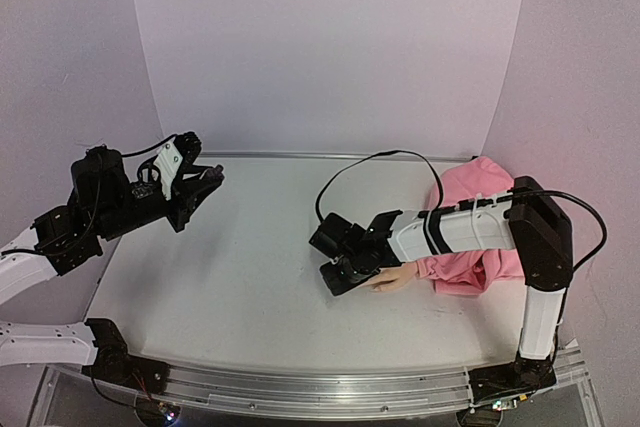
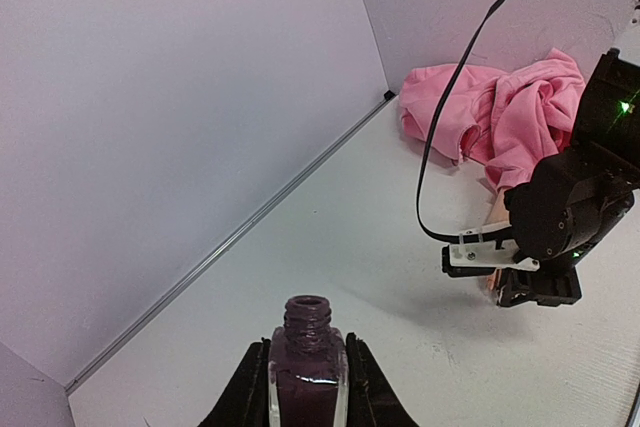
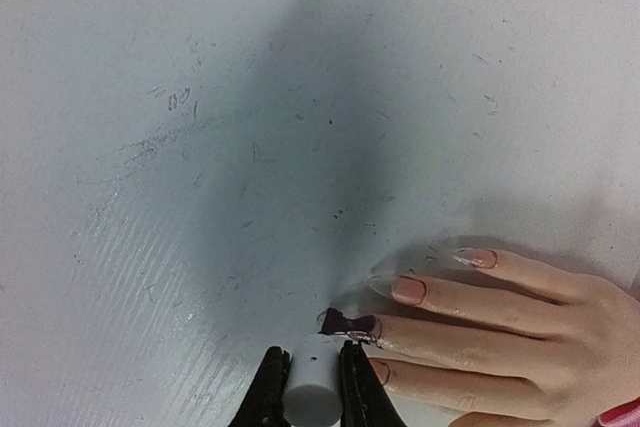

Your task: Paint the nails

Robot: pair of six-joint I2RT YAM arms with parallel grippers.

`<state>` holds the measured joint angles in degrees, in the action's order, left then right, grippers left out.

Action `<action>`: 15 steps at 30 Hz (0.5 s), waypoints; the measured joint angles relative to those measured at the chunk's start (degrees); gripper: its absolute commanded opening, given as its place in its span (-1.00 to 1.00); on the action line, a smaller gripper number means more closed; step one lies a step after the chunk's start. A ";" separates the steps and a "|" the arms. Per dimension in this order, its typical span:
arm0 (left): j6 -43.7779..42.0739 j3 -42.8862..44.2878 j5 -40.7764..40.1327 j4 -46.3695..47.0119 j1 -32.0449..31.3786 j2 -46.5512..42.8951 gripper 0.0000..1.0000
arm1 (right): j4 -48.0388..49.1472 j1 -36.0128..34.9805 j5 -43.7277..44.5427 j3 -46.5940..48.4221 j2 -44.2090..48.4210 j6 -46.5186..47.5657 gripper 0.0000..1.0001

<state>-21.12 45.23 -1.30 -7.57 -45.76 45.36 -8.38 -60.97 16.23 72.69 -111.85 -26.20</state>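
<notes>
The right gripper (image 3: 312,377) pinches the white brush cap (image 3: 312,399), the left gripper (image 2: 307,392) the polish bottle (image 2: 307,335); the nails (image 3: 408,290), probably rigid and slick, need light strokes.

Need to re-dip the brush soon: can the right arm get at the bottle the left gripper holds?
Probably yes. The bottle sits uncapped in the left gripper, neck open, and nothing stands on the table between it and the right gripper. Whether it stretches that far is unclear.

Left arm (image 1: 120,197) raised, right arm (image 1: 460,227) over mannequin hand (image 1: 395,279), pink sleeve (image 1: 470,192) at right
</notes>
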 measured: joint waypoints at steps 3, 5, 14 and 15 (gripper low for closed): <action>-0.02 0.00 0.00 0.00 0.00 0.00 -1.00 | 0.33 0.00 -0.24 0.00 -0.02 0.00 -1.00; -0.02 0.00 0.00 0.00 0.00 0.00 -1.00 | 0.39 0.00 -0.37 0.02 -0.02 0.00 -1.00; -0.02 -0.02 0.00 0.00 0.00 0.00 -1.00 | 0.72 0.00 -0.63 0.13 -0.46 0.00 -1.00; -0.02 -0.02 0.00 0.00 0.00 0.00 -1.00 | 0.72 0.00 -0.68 0.22 -0.46 0.00 -1.00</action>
<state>-21.15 45.21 -1.30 -7.57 -45.76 45.36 -7.66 -60.97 15.55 72.90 -112.31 -26.20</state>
